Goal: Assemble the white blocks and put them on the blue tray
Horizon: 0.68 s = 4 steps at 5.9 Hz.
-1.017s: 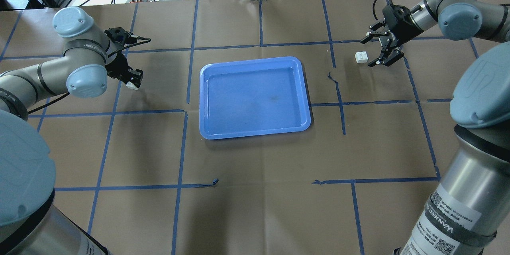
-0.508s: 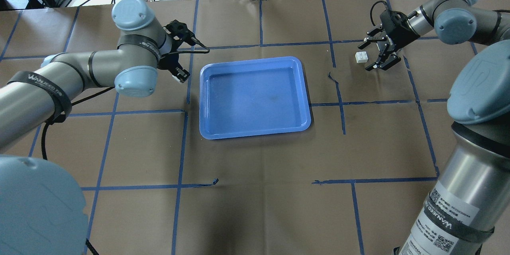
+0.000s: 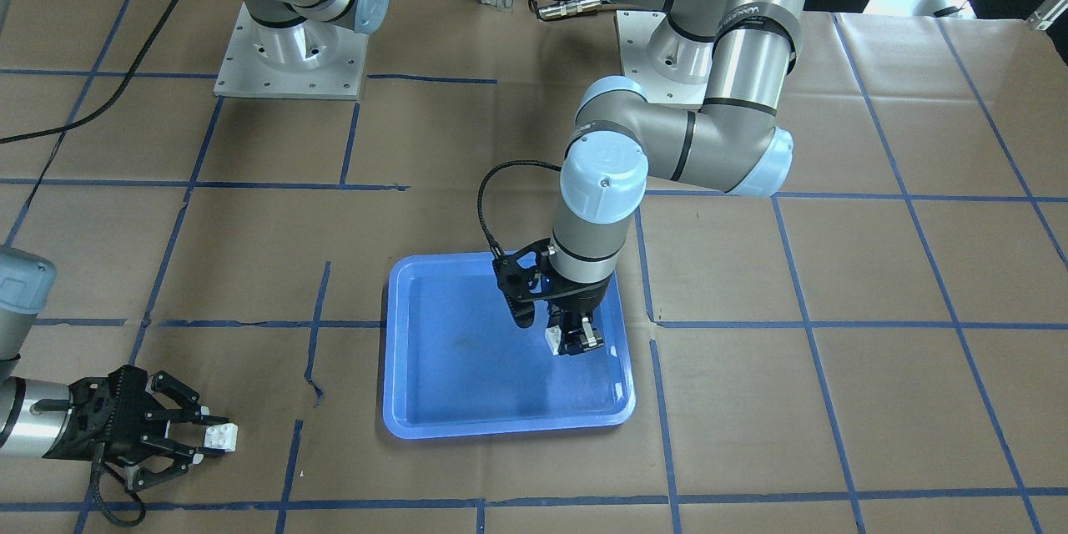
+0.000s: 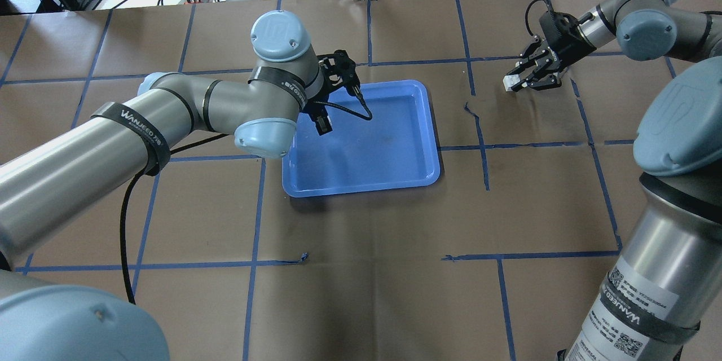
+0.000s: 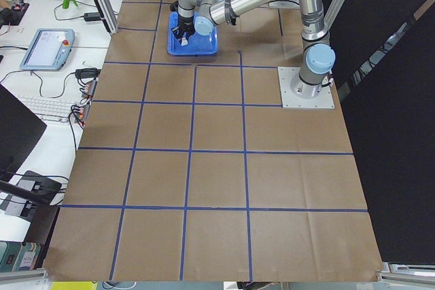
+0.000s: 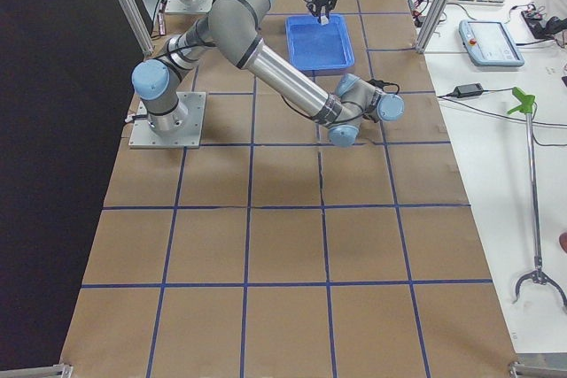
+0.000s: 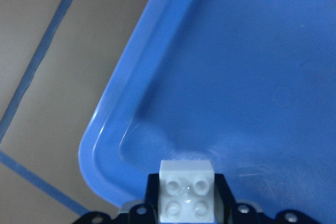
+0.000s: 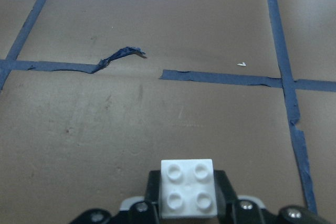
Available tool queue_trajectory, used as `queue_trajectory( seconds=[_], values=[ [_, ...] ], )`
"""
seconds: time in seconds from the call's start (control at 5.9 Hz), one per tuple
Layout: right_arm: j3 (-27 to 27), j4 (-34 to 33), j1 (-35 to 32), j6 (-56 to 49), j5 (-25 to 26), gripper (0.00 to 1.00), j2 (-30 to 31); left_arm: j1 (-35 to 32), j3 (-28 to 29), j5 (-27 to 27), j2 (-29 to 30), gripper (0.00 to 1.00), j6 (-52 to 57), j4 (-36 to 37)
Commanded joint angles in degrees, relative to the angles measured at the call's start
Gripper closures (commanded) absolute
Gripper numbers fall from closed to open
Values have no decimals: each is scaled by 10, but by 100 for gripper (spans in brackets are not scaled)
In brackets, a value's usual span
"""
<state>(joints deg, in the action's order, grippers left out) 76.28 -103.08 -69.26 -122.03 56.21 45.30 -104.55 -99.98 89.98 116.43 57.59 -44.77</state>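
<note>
Two small square white plastic bricks and one large rectangular blue plastic tray [image 4: 366,189] show. Mid-frame in the front view, the left gripper [image 3: 569,344] clamps its jaws on the first white brick [image 7: 186,198] over the tray, near one corner. Upper right overhead, the right gripper [image 4: 516,83] clamps its jaws on the second white brick [image 8: 188,187] at the brown tabletop [image 4: 366,271].

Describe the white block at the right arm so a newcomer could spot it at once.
Find the blue tray at the middle of the brown table, then look out to the robot's right side. There a small four-studded white block sits on the table between the jaws of the right gripper; the other white block is in the left gripper over the tray.
</note>
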Motion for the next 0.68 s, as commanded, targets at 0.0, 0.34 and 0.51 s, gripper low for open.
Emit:
queue_trajectory(
  seconds=[0.0,0.34,0.51],
  values=[
    [-3,-6,0,2,0,66,7,-33,0,-2,19,100,14,-1],
    [4,3,-1,29,2,66,75,-42,-7,-2,34,100,23,1],
    [12,29,0,35,4,66,121,-45,-9,0,34,100,69,2]
  ],
)
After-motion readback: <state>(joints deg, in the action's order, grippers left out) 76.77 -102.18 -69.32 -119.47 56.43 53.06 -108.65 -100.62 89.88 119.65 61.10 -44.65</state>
